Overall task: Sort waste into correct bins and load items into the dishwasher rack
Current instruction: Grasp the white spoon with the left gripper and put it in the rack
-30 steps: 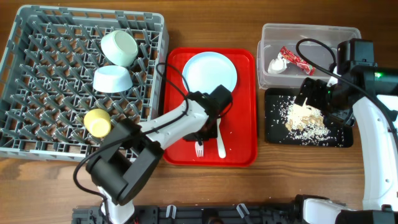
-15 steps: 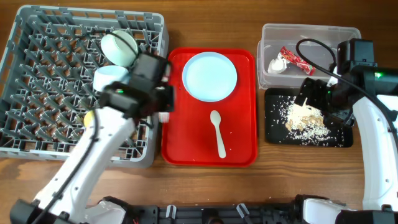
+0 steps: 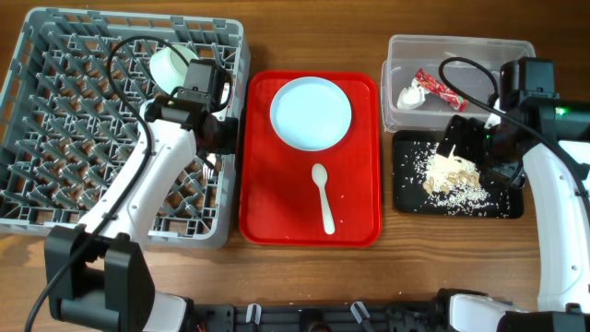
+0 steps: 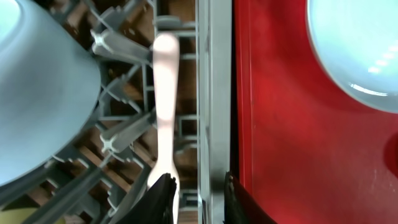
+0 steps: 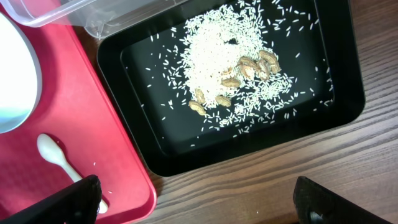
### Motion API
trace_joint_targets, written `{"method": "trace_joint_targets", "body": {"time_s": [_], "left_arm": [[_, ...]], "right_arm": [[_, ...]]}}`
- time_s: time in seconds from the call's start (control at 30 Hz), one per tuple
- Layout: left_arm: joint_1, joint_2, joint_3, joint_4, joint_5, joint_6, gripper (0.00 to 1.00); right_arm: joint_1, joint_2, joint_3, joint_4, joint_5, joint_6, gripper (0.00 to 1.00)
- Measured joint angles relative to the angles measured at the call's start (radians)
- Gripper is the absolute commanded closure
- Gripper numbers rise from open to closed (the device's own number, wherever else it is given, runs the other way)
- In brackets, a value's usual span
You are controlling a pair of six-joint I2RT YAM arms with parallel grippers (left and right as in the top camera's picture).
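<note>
Nearest, the spoon (image 3: 323, 198) lies on the red tray (image 3: 267, 184), with the plate (image 3: 312, 112) beyond. The right gripper (image 5: 198, 198) hangs over the black tray (image 5: 323, 87), jaws wide apart. The left gripper (image 4: 198, 199) hovers at the rack (image 4: 211, 93)'s right wall. The fork (image 4: 165, 106) lies against one finger, and I cannot tell whether it is clamped. If the fork is let go here, it could slip through the lattice.

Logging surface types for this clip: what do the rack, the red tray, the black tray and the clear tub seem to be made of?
The rack looks like matte grey moulded plastic, judging by its uniform pegs. The red tray is likely semi-gloss plastic with soft highlights. The black tray is probably plastic, with a satin sheen and rounded rim. The clear tub is transparent plastic; its contents show through.
</note>
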Motion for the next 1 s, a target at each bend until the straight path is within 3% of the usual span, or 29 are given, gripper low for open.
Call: {"method": "trace_joint_targets", "body": {"time_s": [0.1,0.2,0.27,0.3,0.47,0.73,1.0], "left_arm": [[0.0,-0.01,0.005,-0.003,0.002,-0.014,0.69],[-0.013,-0.084,0.03,0.023,0.082,-0.068,0.61],[-0.058,-0.132,0.053,0.039,0.139,-0.172,0.59],[-0.085,-0.134,0.056,0.04,0.153,-0.235,0.51],[-0.249,-0.029,0.057,0.07,0.183,-0.445,0.43],[-0.407,0.241,0.057,0.172,0.197,-0.568,0.46],[-0.423,0.319,0.056,0.226,0.197,-0.578,0.47]], "right_arm": [[0.0,0.0,0.0,-0.001,0.0,0.0,0.0],[0.0,0.0,0.0,0.0,0.0,0.0,0.0],[0.0,0.0,0.0,0.0,0.0,0.0,0.0],[0.0,0.0,0.0,0.0,0.0,0.0,0.0],[0.0,0.0,0.0,0.0,0.0,0.0,0.0],[0.0,0.0,0.0,0.0,0.0,0.0,0.0],[0.0,0.0,0.0,0.001,0.0,0.0,0.0]]}}
